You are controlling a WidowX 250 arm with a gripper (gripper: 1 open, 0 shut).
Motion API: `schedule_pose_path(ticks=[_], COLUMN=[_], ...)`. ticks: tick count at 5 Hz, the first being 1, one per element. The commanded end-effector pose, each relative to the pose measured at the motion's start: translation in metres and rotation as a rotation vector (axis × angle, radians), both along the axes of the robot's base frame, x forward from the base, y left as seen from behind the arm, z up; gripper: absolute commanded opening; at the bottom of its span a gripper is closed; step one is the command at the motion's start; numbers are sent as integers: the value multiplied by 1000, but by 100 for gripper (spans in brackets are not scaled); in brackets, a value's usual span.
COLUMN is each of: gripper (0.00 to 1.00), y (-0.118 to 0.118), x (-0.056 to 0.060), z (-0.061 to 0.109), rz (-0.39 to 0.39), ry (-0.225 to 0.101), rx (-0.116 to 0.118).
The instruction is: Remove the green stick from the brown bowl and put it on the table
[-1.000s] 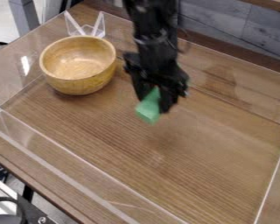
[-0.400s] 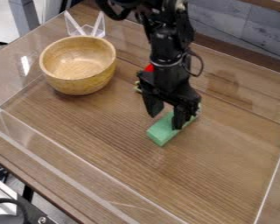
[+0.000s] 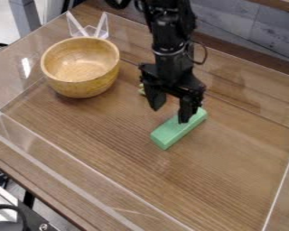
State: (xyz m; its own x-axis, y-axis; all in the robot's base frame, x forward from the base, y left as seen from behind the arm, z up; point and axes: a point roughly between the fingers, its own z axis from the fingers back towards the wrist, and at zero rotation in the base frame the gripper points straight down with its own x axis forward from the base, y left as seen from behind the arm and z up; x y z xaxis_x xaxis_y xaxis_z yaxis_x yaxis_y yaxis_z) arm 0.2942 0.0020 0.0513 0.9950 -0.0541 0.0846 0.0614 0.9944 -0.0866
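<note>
The green stick [image 3: 180, 128] lies flat on the table [image 3: 98, 135], right of centre, pointing diagonally from front left to back right. My gripper [image 3: 170, 109] hangs straight down just above the stick's far end, open, with nothing between its black fingers [image 3: 187, 110]; one fingertip is close to the stick's back end. The brown bowl [image 3: 80, 65] stands at the back left, upright and with nothing inside it, well apart from the gripper.
Low clear plastic walls [image 3: 39, 149] run round the tabletop's edges. A clear plastic piece [image 3: 87, 24] stands up behind the bowl. A dark grey wall [image 3: 249, 27] is at the back right.
The stick was held tilted in the shut gripper above the table, then brought down to the right. Now the jaws have opened and the stick lies flat, let go.
</note>
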Motion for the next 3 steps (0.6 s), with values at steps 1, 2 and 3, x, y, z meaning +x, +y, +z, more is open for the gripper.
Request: schedule_pose_path(ticks=[1,2,3], gripper=[100,100,100], y=[7,8,7], x=[13,17,19], z=[15,17,17], rz=[5,8,5], ry=[-51,-55,-56], rx=[3,4,4])
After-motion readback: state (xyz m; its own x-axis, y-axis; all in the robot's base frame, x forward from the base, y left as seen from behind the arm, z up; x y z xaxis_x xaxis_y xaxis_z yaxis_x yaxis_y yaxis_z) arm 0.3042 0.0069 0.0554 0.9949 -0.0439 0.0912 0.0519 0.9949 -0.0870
